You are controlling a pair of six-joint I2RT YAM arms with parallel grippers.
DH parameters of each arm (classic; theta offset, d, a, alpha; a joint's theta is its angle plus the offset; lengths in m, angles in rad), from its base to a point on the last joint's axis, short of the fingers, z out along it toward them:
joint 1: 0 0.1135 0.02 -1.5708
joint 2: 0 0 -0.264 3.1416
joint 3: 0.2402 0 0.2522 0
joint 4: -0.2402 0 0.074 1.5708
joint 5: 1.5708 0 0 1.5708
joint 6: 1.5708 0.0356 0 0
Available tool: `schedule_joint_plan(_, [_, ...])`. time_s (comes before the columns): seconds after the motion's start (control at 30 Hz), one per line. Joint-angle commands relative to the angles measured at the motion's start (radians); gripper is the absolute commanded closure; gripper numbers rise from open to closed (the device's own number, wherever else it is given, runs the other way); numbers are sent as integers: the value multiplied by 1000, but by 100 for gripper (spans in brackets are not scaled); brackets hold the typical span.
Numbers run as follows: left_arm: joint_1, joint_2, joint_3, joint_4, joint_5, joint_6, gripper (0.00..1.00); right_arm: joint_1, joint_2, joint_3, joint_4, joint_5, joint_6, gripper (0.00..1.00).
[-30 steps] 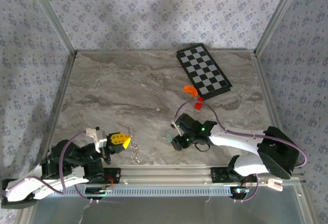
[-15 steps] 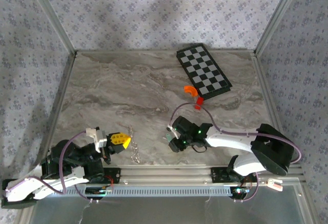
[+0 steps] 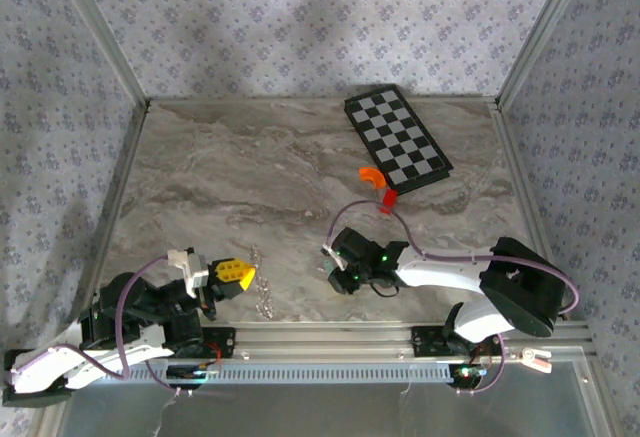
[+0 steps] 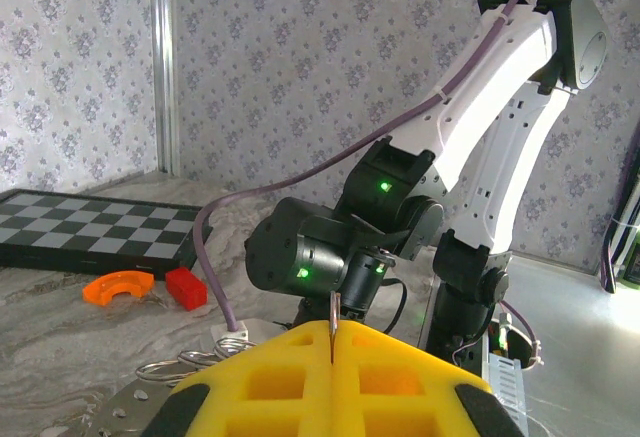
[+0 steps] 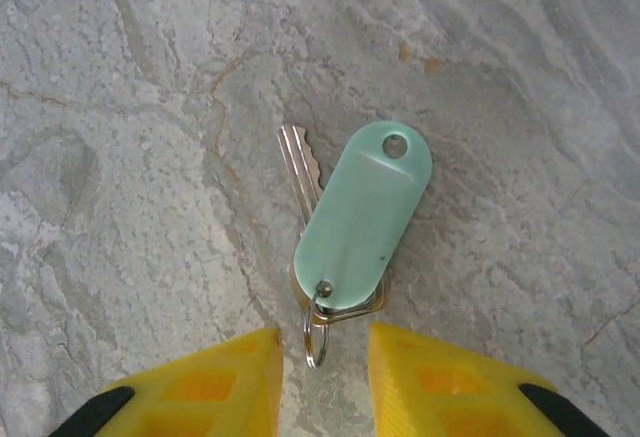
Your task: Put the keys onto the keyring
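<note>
Right gripper (image 5: 322,355) now sits further left, over the keys (image 5: 362,219). Its fingers (image 5: 225,377) stand closer together than before, seemingly not yet touching the keys. Right arm's elbow swings left.

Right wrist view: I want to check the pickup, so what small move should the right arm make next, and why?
Probably close the right gripper on the small ring of the keys, easing down if needed. The keys lie flat on the table, and that ring sits untouched in the gap between the open jaws.
</note>
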Motion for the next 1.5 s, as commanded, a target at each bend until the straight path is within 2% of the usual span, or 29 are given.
schedule_joint_plan(0.0, [-4,-14,2,62,14,9,100,4,8,23,5,20,-8,73])
schedule_joint_plan(0.4, [-3,-14,2,61,12,10,100,-1,11,25,-4,15,-24,82])
schedule_joint_plan(1.13, [-3,-14,4,59,9,10,100,-7,21,25,7,-4,-46,89])
schedule_joint_plan(1.47, [-4,-14,3,58,9,10,100,1,-7,10,20,1,-67,97])
